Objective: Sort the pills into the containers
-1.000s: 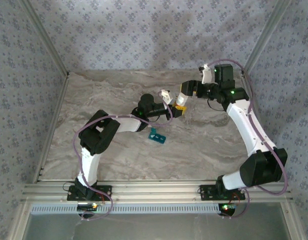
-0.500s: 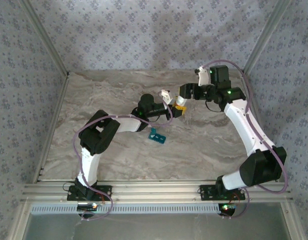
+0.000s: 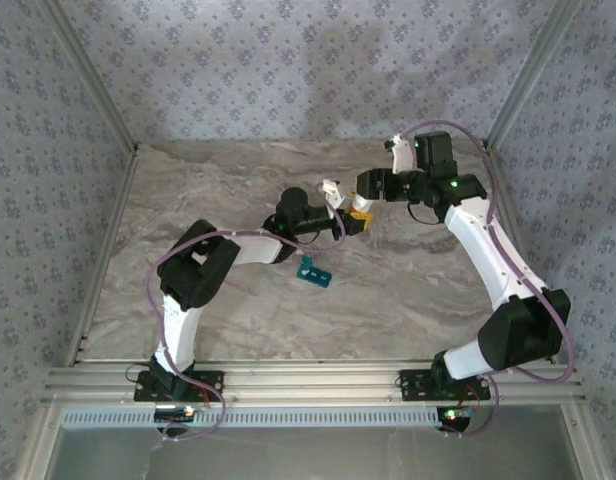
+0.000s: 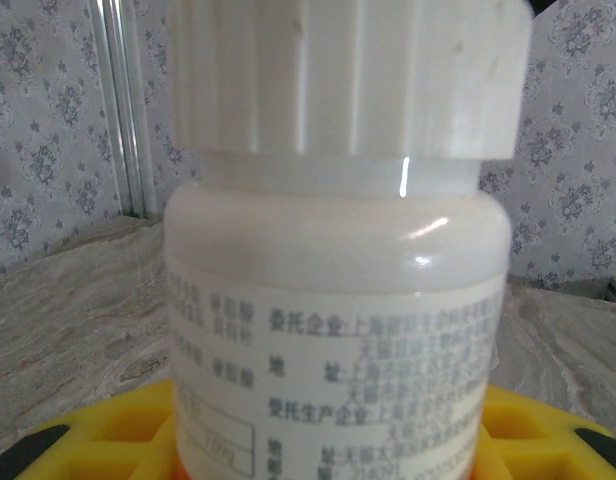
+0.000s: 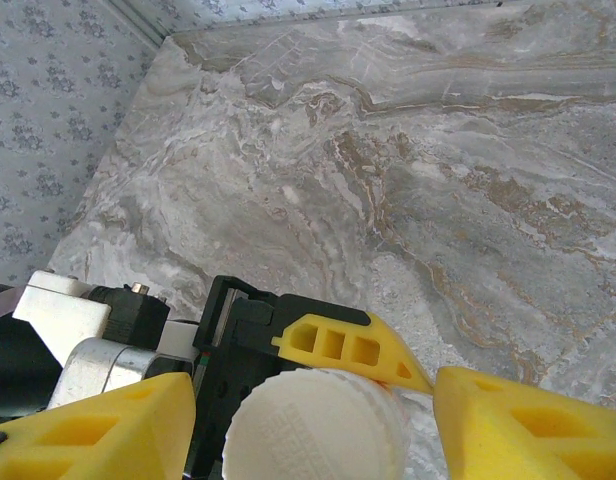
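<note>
A white pill bottle with a ribbed cap stands upright in my left gripper, which is shut on its lower body above the table's middle. One of its yellow fingers presses the bottle's side. My right gripper hangs just over the cap, open, a yellow finger on each side with a small gap to the cap. The containers, a small teal strip, lie on the marble a little nearer than the two grippers. The pills are hidden.
The marble table is walled by patterned panels at the back and sides, with a metal frame rail along the near edge. Both arms meet near the table's centre back.
My right gripper has shifted slightly left over the bottle and its jaws have narrowed round the cap. The left arm and the bottle have stayed put.
</note>
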Tool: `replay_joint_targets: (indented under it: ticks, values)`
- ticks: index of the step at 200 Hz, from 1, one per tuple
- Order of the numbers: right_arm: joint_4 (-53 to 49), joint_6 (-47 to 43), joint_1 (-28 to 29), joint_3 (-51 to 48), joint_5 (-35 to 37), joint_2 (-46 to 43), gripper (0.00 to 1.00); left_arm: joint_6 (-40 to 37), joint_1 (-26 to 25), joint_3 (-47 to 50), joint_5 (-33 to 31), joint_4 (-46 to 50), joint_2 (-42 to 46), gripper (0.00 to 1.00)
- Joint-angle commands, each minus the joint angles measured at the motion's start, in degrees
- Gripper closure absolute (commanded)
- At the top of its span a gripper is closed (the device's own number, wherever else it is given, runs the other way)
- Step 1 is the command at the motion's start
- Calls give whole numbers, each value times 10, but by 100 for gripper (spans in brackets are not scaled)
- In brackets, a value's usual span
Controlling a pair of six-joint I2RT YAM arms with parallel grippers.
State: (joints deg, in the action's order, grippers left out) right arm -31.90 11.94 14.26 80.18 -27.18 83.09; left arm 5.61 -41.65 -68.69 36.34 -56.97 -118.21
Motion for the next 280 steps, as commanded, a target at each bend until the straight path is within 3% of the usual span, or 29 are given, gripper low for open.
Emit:
replay_joint_targets:
  ticks: [1, 111, 182, 232, 280]
  values:
    - [-14, -14, 5, 14, 6, 7, 35, 4, -3, -8, -1, -11, 7, 100]
    - [-11, -5, 22, -1, 35, 11, 49, 4, -3, -9, -2, -7, 7, 100]
    - [-7, 103, 76, -20, 127, 15, 63, 6, -2, -11, -2, -5, 7, 100]
    - [10, 188, 121, -40, 203, 12, 64, 6, -3, -9, -2, -6, 8, 100]
    - [-3, 200, 130, -22, 210, 12, 62, 5, -3, -9, -2, -6, 8, 100]
